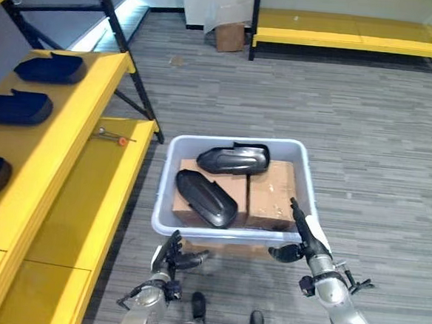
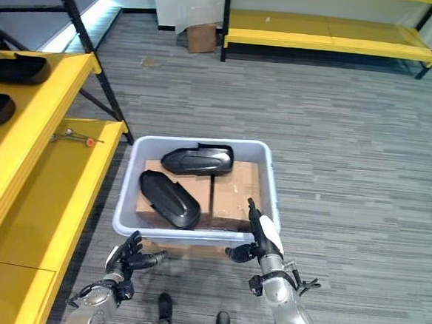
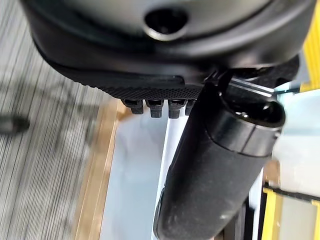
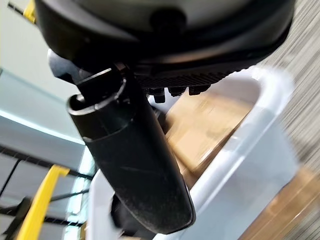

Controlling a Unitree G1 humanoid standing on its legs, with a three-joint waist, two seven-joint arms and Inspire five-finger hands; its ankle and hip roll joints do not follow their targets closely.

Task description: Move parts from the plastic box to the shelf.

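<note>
Nearest the camera, the left robot hand hangs low in front of the plastic box, off its near left corner, fingers loosely spread and holding nothing; the right robot hand stands at the box's near right corner, fingers straight and apart, tips reaching in over the near rim, also empty. Both remaining parts lie inside the box on two cardboard cartons. One dark part lies with its long axis diagonal, its narrower end toward the far left wall and its broad rounded end toward the near rim. A second dark part lies crosswise near the far wall, long axis running left to right, tapered end to the left. Three more dark parts already sit on the upper level of the yellow shelf to the robot's left; a small tool lies on the lower level. The likely risks: the glossy, curved shells could slip from a shallow pinch, a reach over the rim could knock or drag the light box, and the nearer part, lying askew, may swing when lifted off-centre and clip the wall.
</note>
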